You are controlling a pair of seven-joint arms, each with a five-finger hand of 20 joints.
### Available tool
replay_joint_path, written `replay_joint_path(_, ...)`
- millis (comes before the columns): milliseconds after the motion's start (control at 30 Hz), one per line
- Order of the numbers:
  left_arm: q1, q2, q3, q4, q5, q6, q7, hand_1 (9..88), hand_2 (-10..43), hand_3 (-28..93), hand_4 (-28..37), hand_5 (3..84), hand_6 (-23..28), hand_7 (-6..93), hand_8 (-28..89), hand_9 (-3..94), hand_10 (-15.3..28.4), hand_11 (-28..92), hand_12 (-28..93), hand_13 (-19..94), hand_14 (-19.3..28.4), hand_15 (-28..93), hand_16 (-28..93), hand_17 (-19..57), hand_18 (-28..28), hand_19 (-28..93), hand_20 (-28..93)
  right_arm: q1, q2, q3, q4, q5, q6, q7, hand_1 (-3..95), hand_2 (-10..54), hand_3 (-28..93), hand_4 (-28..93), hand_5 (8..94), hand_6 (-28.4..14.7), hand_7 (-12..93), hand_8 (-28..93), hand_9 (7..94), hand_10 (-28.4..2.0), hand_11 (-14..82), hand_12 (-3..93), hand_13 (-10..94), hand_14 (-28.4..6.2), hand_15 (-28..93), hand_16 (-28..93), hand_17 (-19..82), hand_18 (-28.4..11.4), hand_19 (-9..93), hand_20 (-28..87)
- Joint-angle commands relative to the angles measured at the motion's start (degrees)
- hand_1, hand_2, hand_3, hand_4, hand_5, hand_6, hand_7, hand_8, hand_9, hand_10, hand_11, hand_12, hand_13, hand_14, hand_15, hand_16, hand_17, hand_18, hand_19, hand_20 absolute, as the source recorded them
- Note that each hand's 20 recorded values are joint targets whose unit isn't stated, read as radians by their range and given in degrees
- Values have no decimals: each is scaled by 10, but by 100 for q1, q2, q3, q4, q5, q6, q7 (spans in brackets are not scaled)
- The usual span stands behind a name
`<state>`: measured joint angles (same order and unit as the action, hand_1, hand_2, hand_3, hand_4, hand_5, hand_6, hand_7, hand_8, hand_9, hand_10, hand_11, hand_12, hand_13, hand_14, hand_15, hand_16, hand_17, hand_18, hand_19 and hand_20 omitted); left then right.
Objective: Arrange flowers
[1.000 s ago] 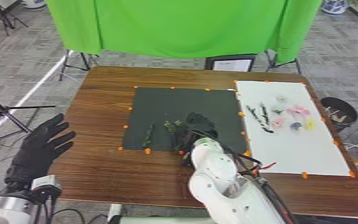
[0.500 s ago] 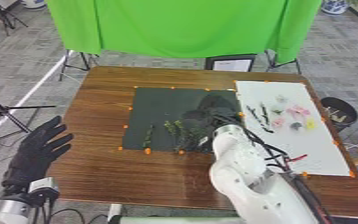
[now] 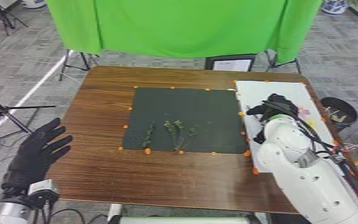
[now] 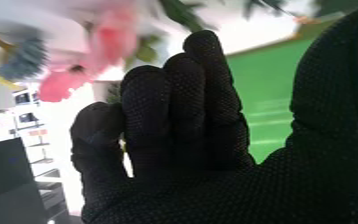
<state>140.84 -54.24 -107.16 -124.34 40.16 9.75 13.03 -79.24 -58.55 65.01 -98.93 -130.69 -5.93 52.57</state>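
Hovering over the white sheet point(image 3: 255, 90), the right hand point(image 3: 278, 106) is holding nothing; its fingers are partly curling, and its thumb is standing well apart from them. Pink flowers point(image 4: 113, 35) are lying on the sheet, showing just beside the hand in the head view, with a yellow flower point(image 3: 310, 121) lying near them. In the right wrist view, a blue flower point(image 4: 23, 59) and green leaves point(image 4: 180, 15) are appearing beyond the fingers. On the dark mat point(image 3: 193, 102), leafy sprigs point(image 3: 174, 129) are lying near the edge closest to the robot, and a green stem point(image 3: 148, 136) is lying to their left. Beside the left edge of the table point(image 3: 175, 175), the left hand point(image 3: 35, 150) is hanging empty, its fingers loosely spreading forward. A green cloth point(image 3: 175, 30) is hanging beyond the table.
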Motion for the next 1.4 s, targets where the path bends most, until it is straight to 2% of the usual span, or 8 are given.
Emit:
replay_joint_path(33,62,-27,-15,-20,16,-47,-25,264,-47,686,-270,256,43,254,-129,225,113,216,191,197,160,324,8,-90,227,425,93,71,97,-176,223,-42,-92,-27,242,-95,742,-283,572,-47,393,-122,604,-141,596,475,532,-144,798,355,275,-228,898,565)
replay_joint_path(233,99,-66,-18,-27,7,-11,3,264,-47,686,-271,256,44,253,-129,225,112,216,191,198,160,326,7,-90,227,426,93,150,148,-393,461,-239,-173,-31,261,-95,762,-283,588,-37,408,-126,625,-133,603,473,548,-134,802,351,275,-226,893,567)
replay_joint_path(400,67,-64,13,-16,-1,8,-32,265,-46,685,-271,256,44,253,-129,225,113,216,191,198,161,326,6,-90,227,426,93,150,154,-594,696,-387,-21,-200,340,-95,796,-282,628,-18,437,-130,675,-110,610,476,603,-112,799,360,298,-217,895,559)
replay_joint_path(467,65,-70,24,-17,-6,13,-29,265,-45,686,-271,257,44,253,-129,225,114,216,191,198,161,327,6,-90,227,426,93,69,171,-563,673,-345,47,-393,417,-95,762,-282,670,-7,445,59,724,-92,580,534,647,-101,793,373,321,-216,910,545)
replay_joint_path(533,81,-84,12,-17,-4,8,-30,266,-42,686,-271,257,44,253,-129,225,114,216,191,199,161,326,6,-90,227,427,93,-10,166,-523,629,-322,142,-552,465,-95,769,-283,730,2,439,119,787,-81,581,521,695,-93,787,376,354,-217,928,543)
replay_joint_path(667,88,-92,4,-23,-4,22,-36,266,-40,688,-270,257,44,253,-129,225,113,216,191,199,161,327,6,-90,227,426,93,-116,228,-516,492,-302,478,-880,461,-95,807,-282,764,-3,427,129,822,-74,605,474,735,-88,789,379,388,-219,932,573)
replay_joint_path(967,111,-100,-8,-36,-12,34,-10,265,-39,690,-271,257,44,254,-129,226,113,218,190,200,161,329,5,-89,227,427,93,-198,344,-507,-12,-284,1213,-1172,430,-95,848,-192,772,-33,491,139,858,-67,642,489,769,-84,811,390,424,-223,932,634)
replay_joint_path(1400,19,-75,29,7,-11,-19,-47,264,-37,693,-272,259,44,255,-130,227,114,219,189,201,162,329,3,-89,227,428,92,-519,46,-648,-934,-131,1190,-1309,414,-95,859,-161,767,-38,522,150,868,-63,649,499,786,-80,815,394,442,-225,932,662)
